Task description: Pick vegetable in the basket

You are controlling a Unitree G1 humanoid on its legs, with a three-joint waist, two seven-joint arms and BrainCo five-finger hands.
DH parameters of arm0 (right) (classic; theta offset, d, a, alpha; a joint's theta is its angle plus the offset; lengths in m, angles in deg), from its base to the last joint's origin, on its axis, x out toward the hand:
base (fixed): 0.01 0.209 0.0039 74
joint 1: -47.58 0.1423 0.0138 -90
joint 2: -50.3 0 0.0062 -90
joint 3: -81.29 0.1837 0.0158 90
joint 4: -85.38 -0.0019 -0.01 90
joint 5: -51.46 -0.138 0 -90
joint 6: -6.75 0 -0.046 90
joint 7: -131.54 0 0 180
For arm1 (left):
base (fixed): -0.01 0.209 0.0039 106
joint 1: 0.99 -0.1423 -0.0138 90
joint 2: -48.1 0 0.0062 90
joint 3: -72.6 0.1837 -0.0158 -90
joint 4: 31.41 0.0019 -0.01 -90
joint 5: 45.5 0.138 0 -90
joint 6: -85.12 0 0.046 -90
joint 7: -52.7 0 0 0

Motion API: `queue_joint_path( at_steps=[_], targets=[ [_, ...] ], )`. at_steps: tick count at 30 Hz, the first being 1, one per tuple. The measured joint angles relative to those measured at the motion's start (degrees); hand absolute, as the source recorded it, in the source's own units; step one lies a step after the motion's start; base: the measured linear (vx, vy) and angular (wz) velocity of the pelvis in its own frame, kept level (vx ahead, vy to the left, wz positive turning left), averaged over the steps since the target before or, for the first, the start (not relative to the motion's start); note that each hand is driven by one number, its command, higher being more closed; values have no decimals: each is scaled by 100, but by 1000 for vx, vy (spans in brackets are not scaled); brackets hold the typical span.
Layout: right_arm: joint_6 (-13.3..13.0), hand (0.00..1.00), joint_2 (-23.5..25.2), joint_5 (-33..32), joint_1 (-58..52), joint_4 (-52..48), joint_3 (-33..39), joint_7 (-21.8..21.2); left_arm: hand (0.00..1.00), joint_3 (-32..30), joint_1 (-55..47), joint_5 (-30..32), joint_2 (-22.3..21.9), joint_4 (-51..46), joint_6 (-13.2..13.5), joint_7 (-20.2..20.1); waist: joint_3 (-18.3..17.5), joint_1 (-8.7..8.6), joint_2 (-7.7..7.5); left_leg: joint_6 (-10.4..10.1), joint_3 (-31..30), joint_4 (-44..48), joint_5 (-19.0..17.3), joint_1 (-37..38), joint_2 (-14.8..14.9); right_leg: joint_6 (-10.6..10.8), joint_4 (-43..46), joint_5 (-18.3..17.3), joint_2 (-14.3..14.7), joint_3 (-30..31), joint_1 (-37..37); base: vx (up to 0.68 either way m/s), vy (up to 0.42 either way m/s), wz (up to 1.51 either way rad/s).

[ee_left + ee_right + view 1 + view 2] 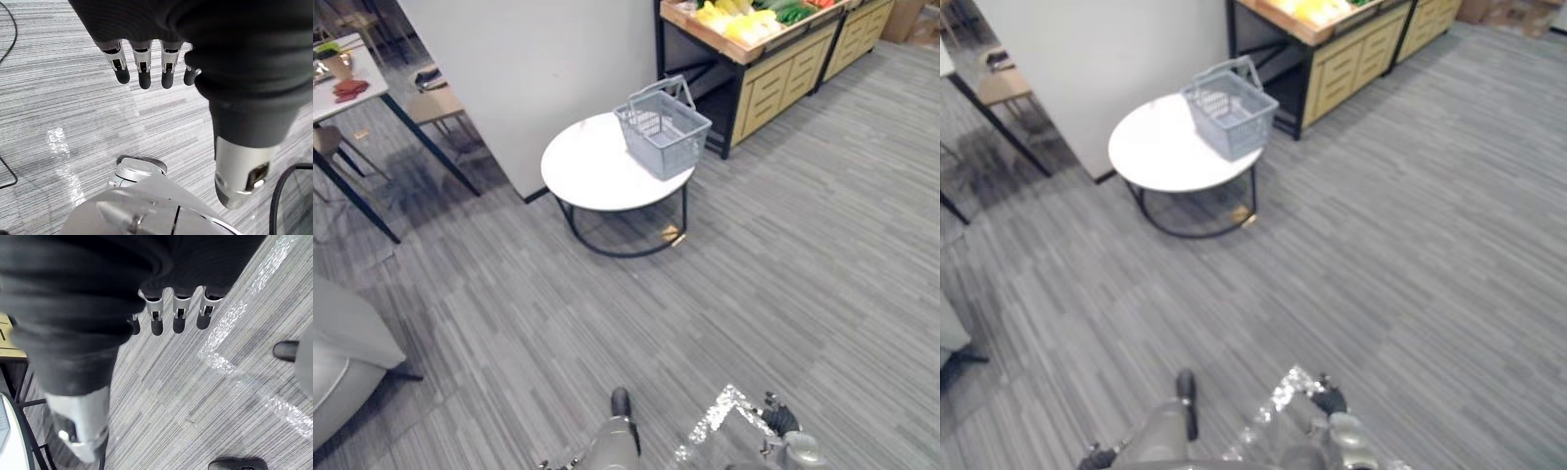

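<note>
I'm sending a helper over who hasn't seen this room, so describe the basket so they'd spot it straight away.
Beside the white partition wall stands a round white table on a black frame. The basket sits at its edge nearest the wooden produce stand. It is grey open mesh, handle raised, and the one thing on that tabletop.

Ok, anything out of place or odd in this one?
Nothing spilled or damaged. The grey basket stands upright but right at the edge of the round white table, possibly overhanging. A small tan object lies on the floor by a table leg.
</note>
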Motion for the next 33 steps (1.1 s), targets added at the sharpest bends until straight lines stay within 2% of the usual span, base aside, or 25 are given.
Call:
queue_joint_path(
  at_steps=[1, 2, 3, 4, 6, 8, 10, 11, 12, 13, 15, 16, 17, 18, 19, 20, 21, 22, 23, 24, 25, 27, 29, 32, 33],
  targets=[
    [2, 0, 70, 1, -40, 43, -27, -3, 0, 1, -53, -31, 34, -2, 13, 26, -60, 55, -105, -100, 67, 335, 332, 30, -175, 108, -102, -87, -259, 191, 120, 395, 440, -49],
    [3, 0, 206, 4, -84, 151, -27, -35, 0, 19, -94, -30, 156, 15, 48, 37, -221, 62, -356, -26, 221, 633, -56, -65, -420, 118, -270, -52, -471, 384, 207, 433, 404, -30],
    [2, 0, 257, 6, -85, 204, -21, -33, 0, 23, -84, -29, 201, 31, 76, 56, -277, 20, -443, 47, 255, 745, -205, -118, -530, 121, -192, 18, -514, 522, 202, 573, 389, -7],
    [4, 0, 275, 8, -134, 335, -5, -32, 0, 40, 9, -22, 277, 73, 99, 74, -377, -16, -617, 190, 371, 953, -390, -105, -763, 159, -7, 254, -688, 675, 115, 510, 299, -1],
    [-1, 0, 263, 13, -154, 440, 209, -34, 0, 146, 65, -14, 354, 190, 93, 72, -412, -9, -629, 346, 458, 1043, -499, 54, -879, 139, 314, 599, -784, 1005, 33, 530, 343, -20],
    [7, 0, 221, 35, -217, 552, 463, -32, 0, 265, 46, 44, 414, 212, 88, 64, -448, -63, -568, 449, 464, 948, -594, 350, -972, 160, 1269, 1291, -797, 1225, -391, 392, 270, -20],
    [6, 0, 172, 45, -397, 607, 746, -26, 0, 581, 0, 143, 507, 207, 79, 45, -467, -177, -565, 607, 496, 447, -800, 1017, -1132, 130, 2569, 2579, -918, 1256, -916, 411, 249, 6],
    [13, 0, 143, 44, -397, 622, 882, -25, 0, 707, 9, 153, 573, 202, 69, 32, -431, -213, -551, 698, 525, 329, -867, 1254, -1193, 220, 3079, 2681, -965, 1251, -1068, 327, 143, 5],
    [18, 0, 123, 48, -394, 631, 942, -33, 0, 761, 44, 173, 619, 183, 44, 21, -413, -215, -576, 723, 522, 266, -893, 1426, -1229, 145, 3511, 2601, -953, 1223, -1209, 497, 130, -1],
    [13, 0, 98, 54, -420, 634, 1158, -27, 0, 873, 163, 345, 655, 119, -29, 28, -352, -229, -560, 754, 468, 19, -919, 1967, -1274, -38, 4522, 2140, -809, 1004, -1516, 334, 54, -1],
    [6, 0, 81, 63, -437, 626, 1338, -33, 0, 897, 279, 390, 637, 64, -29, 36, -330, -287, -519, 753, 416, -219, -983, 2347, -1259, -209, 4862, 1821, -672, 757, -1735, 303, -9, -2],
    [-5, 0, 68, 63, -441, 610, 1493, -29, 0, 912, 403, 387, 633, 9, -28, 58, -261, -321, -474, 697, 329, -380, -1148, 2677, -1248, -296, 4940, 1406, -554, 535, -1987, 333, -108, 7],
    [24, 0, 79, 64, -509, 626, 1617, -30, 0, 901, 554, 379, 583, -3, -29, 68, -236, -372, -491, 667, 305, -425, -1230, 2892, -1238, -291, 4685, 1116, -486, 355, -2190, 276, -138, 15],
    [35, 0, 90, 64, -571, 628, 1669, -30, 0, 892, 623, 374, 555, -8, -28, 71, -225, -403, -479, 637, 282, -435, -1282, 2987, -1209, -312, 4453, 1027, -456, 235, -2263, 273, -192, 26],
    [70, 0, 134, 63, -745, 582, 1737, -30, 0, 846, 732, 371, 433, -129, -31, 80, -202, -455, -401, 502, 253, -440, -1498, 3150, -1072, -375, 3644, 981, -381, -66, -2418, 228, -161, 18],
    [107, 0, 147, 63, -827, 545, 1739, -27, 0, 839, 760, 371, 377, -204, -30, 84, -200, -454, -370, 452, 250, -441, -1584, 3215, -1006, -373, 3220, 986, -360, -172, -2454, 366, -280, 17],
    [138, 0, 185, 61, -941, 498, 1771, -26, 0, 801, 819, 370, 281, -343, -25, 84, -206, -464, -358, 290, 204, -443, -1722, 3317, -906, -299, 2255, 1056, -337, -262, -2476, 326, -272, 14],
    [143, 0, 206, 60, -991, 498, 1776, -25, 0, 788, 889, 370, 241, -345, -24, 83, -208, -474, -369, 202, 158, -444, -1791, 3362, -863, -267, 1769, 1096, -342, -262, -2465, 460, -396, 25],
    [153, 0, 225, 56, -1065, 484, 1799, -24, 0, 715, 1003, 372, 151, -343, -26, 82, -197, -469, -369, 46, 111, -464, -1941, 3507, -735, -279, 1103, 1545, -326, -307, -2355, 378, -321, 17],
    [163, 0, 105, 66, -1063, 453, 1835, -30, 0, 639, 1063, 375, -54, -314, -34, 80, -165, -460, -177, -27, 155, -461, -1965, 3571, -483, -351, 1090, 1381, -91, -543, -2220, 596, -389, 17],
    [154, 0, 130, 69, -957, 415, 1948, -12, 0, 636, 1126, 384, -188, -348, -2, 57, -159, -459, -154, 10, 139, -422, -1596, 3574, -448, -505, 1379, 1128, -40, -518, -2247, 505, -292, 5],
    [156, 0, 148, 104, -854, 376, 1895, -28, 0, 541, 1125, 384, -306, -318, 9, 50, -147, -457, -211, -60, 102, -372, -1233, 3668, -404, -575, 1713, 748, -29, -488, -2233, 509, -314, 7],
    [161, 0, 105, 123, -859, 372, 1784, -24, 0, 314, 1070, 378, -407, -216, 2, 24, -172, -456, -165, -33, -7, -181, -1060, 3688, -275, -617, 1734, 478, 66, -595, -2068, 433, -260, 6],
    [179, 0, 90, 125, -881, 372, 1736, -26, 0, -113, 731, 364, -467, -205, -29, -40, -220, -455, -105, -262, -390, 1261, -719, 3171, 13, -662, 1397, 264, 285, -768, -1500, 409, -204, 19],
    [188, 0, 81, 125, -923, 340, 1713, -25, 0, -333, 660, 315, -462, -258, -25, -59, -236, -452, -76, -599, -806, 2528, -213, 2475, 103, -670, 1196, 205, 337, -910, -1228, 343, -129, 43]
  ],
)
